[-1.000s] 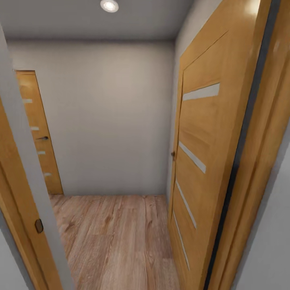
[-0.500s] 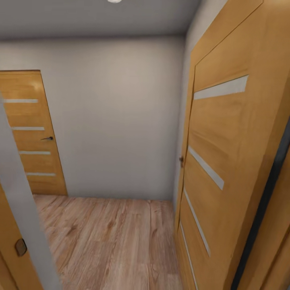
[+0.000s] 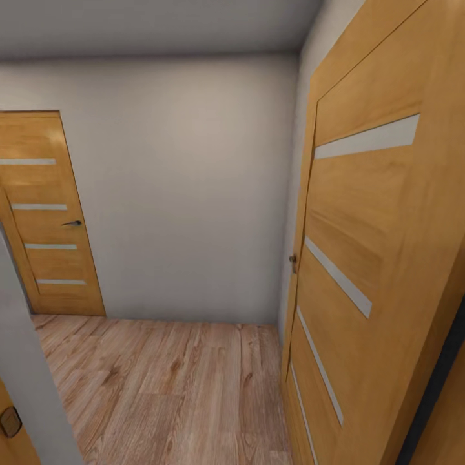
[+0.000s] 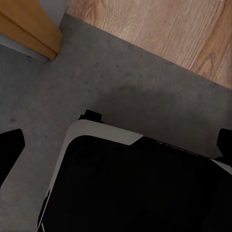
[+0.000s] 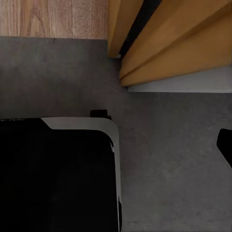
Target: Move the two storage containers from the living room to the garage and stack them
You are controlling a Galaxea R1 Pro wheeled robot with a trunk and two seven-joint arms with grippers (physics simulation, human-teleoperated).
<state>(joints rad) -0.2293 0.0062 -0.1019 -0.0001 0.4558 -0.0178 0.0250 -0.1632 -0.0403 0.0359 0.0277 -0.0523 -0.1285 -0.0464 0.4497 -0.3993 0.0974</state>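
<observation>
The two storage containers are out of view. I am looking through a doorway into a small hall with pale walls and light wood-plank flooring [image 3: 181, 387]. In the left wrist view my left gripper [image 4: 117, 145] is open, one black fingertip [image 4: 9, 150] at each side edge, with nothing between them. It hangs over my black and white base [image 4: 135, 183], which stands on the dark grey concrete floor [image 4: 145, 92]. In the right wrist view my right gripper [image 5: 116, 145] also hangs open and empty over the base [image 5: 53, 174] and the concrete floor [image 5: 174, 169].
An open wooden door [image 3: 368, 258] with pale glass strips stands close on the right. A shut door of the same kind [image 3: 48, 219] is at the hall's far left. The doorway's grey jamb [image 3: 26, 381] is close at the lower left. Concrete meets wood planks [image 4: 169, 29] at the threshold.
The camera has moved forward toward the doorway and turned a little left. The left jamb has slid toward the picture's edge, more of the far door shows, and the ceiling lamp has left the view.
</observation>
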